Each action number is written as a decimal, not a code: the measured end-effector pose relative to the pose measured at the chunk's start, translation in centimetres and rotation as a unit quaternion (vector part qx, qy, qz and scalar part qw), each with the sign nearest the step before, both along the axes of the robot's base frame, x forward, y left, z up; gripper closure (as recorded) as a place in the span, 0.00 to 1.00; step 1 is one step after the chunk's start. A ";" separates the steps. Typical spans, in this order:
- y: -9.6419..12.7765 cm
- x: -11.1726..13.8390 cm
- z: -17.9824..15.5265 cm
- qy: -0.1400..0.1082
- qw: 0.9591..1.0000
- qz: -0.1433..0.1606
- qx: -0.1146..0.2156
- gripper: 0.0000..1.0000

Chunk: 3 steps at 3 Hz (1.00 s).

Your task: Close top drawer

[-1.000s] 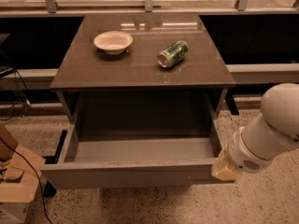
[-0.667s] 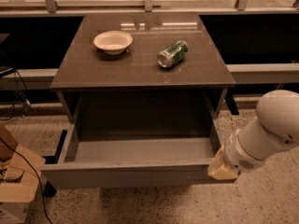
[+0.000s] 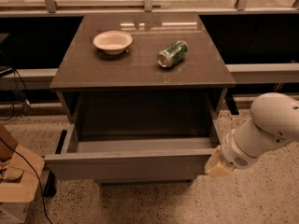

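Grey all through, the top drawer (image 3: 126, 164) stands pulled well out from under the brown top of the cabinet (image 3: 140, 68), its plain flat front nearest the camera. Its inside shows a grey floor and grey walls. On the cabinet top sits a pale bowl (image 3: 112, 41), upright, toward the back left, showing only its own pale inner surface. To the right of it, apart from it, a green can (image 3: 172, 53) lies on its side with its silver end turned toward the front left.

A white arm (image 3: 268, 127) reaches in from the right. Its tan gripper (image 3: 216, 163) sits at the right end of the drawer front, touching or just beside it. Whether the gripper is apart or together I cannot tell. A cardboard box (image 3: 16, 185) stands on the speckled floor (image 3: 261, 197) at lower left.
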<state>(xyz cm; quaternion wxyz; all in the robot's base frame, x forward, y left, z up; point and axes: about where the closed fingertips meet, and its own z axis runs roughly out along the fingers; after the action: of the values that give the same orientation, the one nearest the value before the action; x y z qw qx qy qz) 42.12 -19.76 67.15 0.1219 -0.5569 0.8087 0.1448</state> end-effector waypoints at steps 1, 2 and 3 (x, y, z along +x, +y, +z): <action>-0.1 -0.1 -0.1 -0.005 1.000 -0.010 0.002 1.00; 0.5 1.5 -1.1 -0.035 0.999 -0.028 0.011 1.00; 1.0 3.4 -1.5 -0.058 0.998 -0.034 0.015 1.00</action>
<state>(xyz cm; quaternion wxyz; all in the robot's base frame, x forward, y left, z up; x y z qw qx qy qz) 45.50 -18.81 65.64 0.1824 -0.5345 0.8165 0.1201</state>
